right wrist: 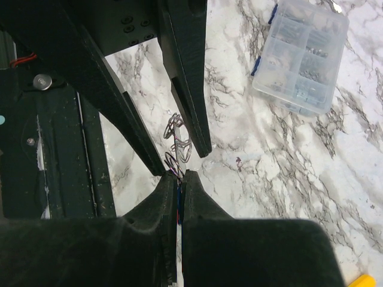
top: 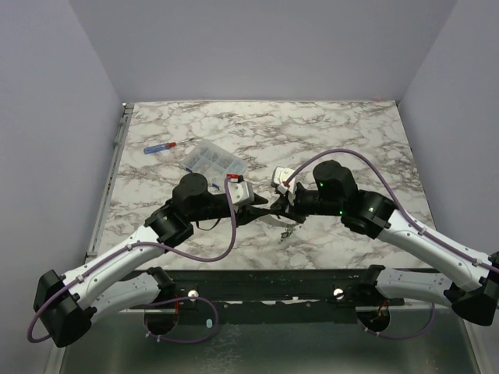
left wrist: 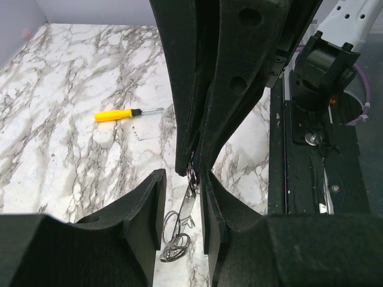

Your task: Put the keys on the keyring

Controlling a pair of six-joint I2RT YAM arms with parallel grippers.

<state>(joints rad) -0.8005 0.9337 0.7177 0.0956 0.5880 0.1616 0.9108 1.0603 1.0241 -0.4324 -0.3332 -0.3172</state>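
Marble worktop (left wrist: 72, 72): right tool (right wrist: 178, 182) pinched shut on keyring (left wrist: 173, 242) top, above the middle near front edge. One key (left wrist: 187, 206) dangles inside left tool (left wrist: 182, 185), jaws partly open either side.

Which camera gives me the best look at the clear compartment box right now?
The right wrist view: the clear compartment box is close and unobstructed, with its compartments and small contents distinguishable. The top view shows the box almost whole but small, with no detail inside. The left wrist view does not show it.
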